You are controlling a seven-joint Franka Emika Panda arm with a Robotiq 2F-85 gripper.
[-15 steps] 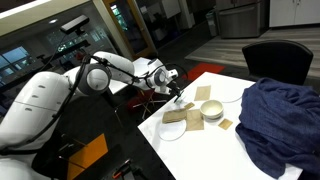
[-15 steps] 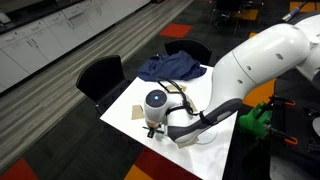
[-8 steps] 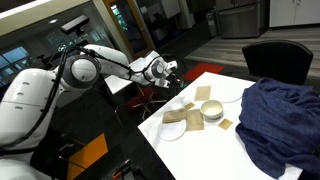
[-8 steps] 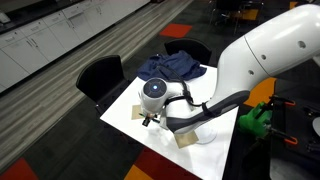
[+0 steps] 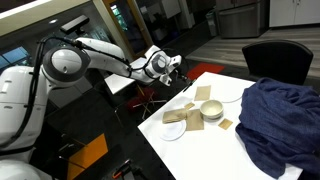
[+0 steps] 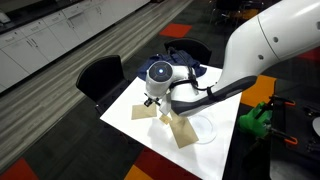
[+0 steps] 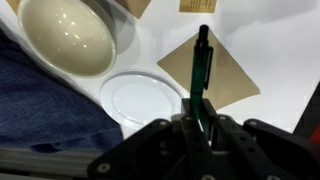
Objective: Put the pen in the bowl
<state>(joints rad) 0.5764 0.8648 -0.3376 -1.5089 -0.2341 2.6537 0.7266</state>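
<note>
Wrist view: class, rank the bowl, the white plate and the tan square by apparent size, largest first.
1. bowl, though cropped at the edge.
2. tan square.
3. white plate.

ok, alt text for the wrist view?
The gripper holds a thin dark green pen pointing away over a tan square piece on the white table. A round pale cream bowl sits upper left, a flat white plate below it, beside crumpled blue cloth.

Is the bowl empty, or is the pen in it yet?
Empty. In the wrist view the bowl is bare inside, and the pen sticks out of the end effector gripping it, apart from the bowl.
</note>
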